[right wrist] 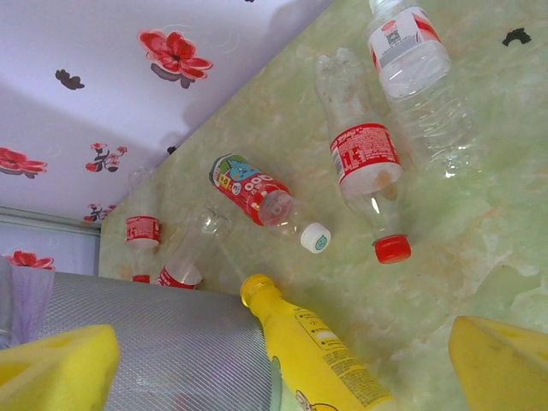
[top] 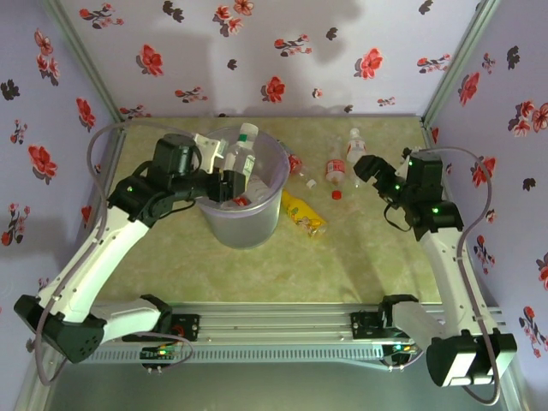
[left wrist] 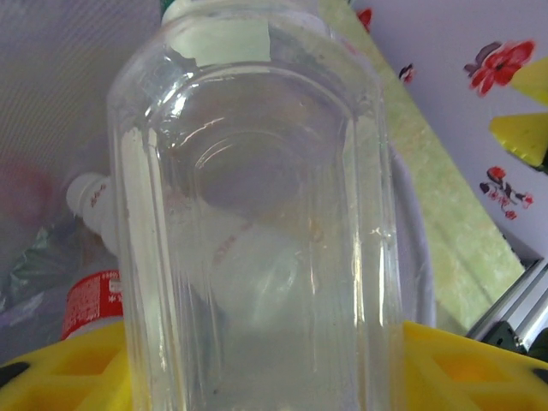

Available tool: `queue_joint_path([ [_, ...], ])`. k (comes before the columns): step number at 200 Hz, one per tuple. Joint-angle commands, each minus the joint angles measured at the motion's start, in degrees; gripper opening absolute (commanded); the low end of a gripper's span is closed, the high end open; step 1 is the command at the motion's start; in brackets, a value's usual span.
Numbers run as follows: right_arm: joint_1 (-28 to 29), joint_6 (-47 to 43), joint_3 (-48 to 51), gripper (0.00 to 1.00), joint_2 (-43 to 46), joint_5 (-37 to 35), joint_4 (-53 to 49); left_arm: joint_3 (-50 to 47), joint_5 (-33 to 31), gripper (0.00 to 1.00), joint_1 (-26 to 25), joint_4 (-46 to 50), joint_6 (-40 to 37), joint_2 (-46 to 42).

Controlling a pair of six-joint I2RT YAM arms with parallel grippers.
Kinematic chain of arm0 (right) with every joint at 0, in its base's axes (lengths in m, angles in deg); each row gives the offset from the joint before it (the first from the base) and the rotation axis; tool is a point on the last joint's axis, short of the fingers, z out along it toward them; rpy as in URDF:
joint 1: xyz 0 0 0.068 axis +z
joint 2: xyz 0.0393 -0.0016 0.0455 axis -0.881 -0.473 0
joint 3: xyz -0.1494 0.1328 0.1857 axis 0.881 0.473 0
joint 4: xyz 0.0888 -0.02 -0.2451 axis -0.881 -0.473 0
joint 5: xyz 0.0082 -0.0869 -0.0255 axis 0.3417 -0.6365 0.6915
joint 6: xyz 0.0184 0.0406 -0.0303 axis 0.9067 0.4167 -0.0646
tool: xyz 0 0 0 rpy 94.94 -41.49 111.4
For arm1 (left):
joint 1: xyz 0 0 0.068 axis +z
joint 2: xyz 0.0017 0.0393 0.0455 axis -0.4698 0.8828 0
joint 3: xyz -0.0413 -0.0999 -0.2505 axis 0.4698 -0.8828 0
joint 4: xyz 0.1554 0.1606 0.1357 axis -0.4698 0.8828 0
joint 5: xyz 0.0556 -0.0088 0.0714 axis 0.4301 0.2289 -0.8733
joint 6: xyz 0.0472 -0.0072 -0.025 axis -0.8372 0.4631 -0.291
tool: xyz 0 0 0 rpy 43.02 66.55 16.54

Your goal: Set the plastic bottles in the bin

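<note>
Gripping a clear bottle (top: 244,156) between its yellow pads (left wrist: 77,372), the left end effector (top: 235,185) hangs over the open mouth of the bin (top: 250,229); the bottle is tilted, its white cap pointing toward the far wall and its body reaching above the rim; from the left wrist view the same bottle rises close to the lens, transparent and ribbed, with a pale label band near its neck; beside it, down inside the bin, lies a red-labelled bottle (left wrist: 90,301) with a white cap; the bin stands on the desk (top: 342,257) in front of the left arm, left of the middle; the right end effector (top: 372,169) is over the far right part of the desk with its jaws spread wide and nothing between them, its yellow fingers (right wrist: 60,360) framing the loose bottles; a yellow bottle (right wrist: 318,353) lies on its side just beside the bin's wall, cap toward the far wall; further out lie a red-capped bottle (right wrist: 368,167) with a red label, a red-and-white-labelled bottle (right wrist: 417,64) beside it, and a white-capped bottle (right wrist: 257,193) with a colourful red label nearer the bin; two more small bottles, one (right wrist: 143,231) near the wall and one (right wrist: 184,261) beside it, lie close behind the bin, both with red labels; whether these two touch each other cannot be told; flowered walls (top: 300,51) enclose the desk on three sides.
</note>
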Motion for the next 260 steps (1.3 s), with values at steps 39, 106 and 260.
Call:
queue_joint_path([
  [39, -0.5, -2.0, 2.1, 0.99, 0.2, -2.2, -0.1, 0.7, -2.6, 0.00, 0.4, 3.6, -0.9, 3.5],
  [106, -0.6, -2.7, 4.5, 0.99, 0.0, -3.8, 0.6, -0.1, -3.1, 0.00, 0.4, 5.3, -1.4, 6.9],
  [260, -1.6, -2.5, 7.1, 0.99, -3.1, -4.3, 2.7, 0.8, -2.8, 0.00, 0.4, 7.4, -2.9, 13.4],
])
